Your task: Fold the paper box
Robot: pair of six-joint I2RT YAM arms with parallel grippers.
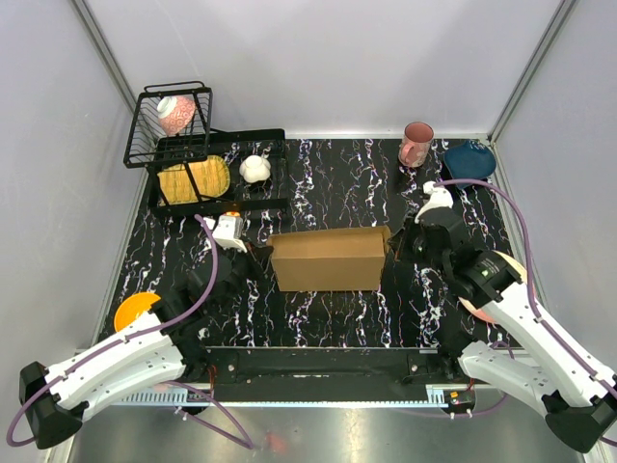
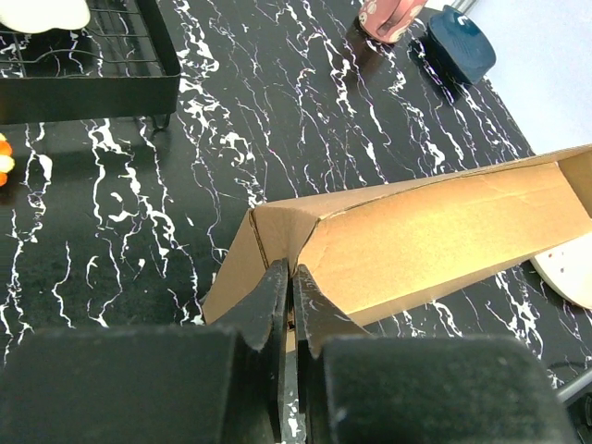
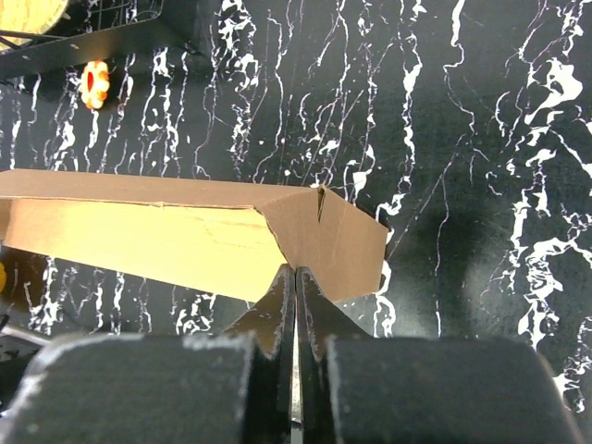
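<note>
Cardboard fills the middle of the black marbled table [image 1: 328, 183]: the paper box [image 1: 328, 258] stands there with its long side running left to right, partly raised. An end flap angles outward at each end, so it is not yet squared. The left gripper [image 2: 289, 277] sits at the box's left end with its jaws drawn together to a hairline, tips against the near upper corner where the flap meets the long wall. The right gripper [image 3: 295, 277] mirrors it at the right end, jaws pressed fully closed just under the right flap's near edge. Whether either one has a sliver of cardboard pinched between its fingers cannot be told from the wrist views. A black wire dish rack [image 1: 178, 145] stands far left, with a pink cup [image 1: 416, 145] and a dark blue bowl [image 1: 469, 159] far right, all well apart from the box. The step in hand looks like working the two end corners. Next, both arms likely need to move together and evenly, turning the end flaps inward without dragging or twisting the light box.
</note>
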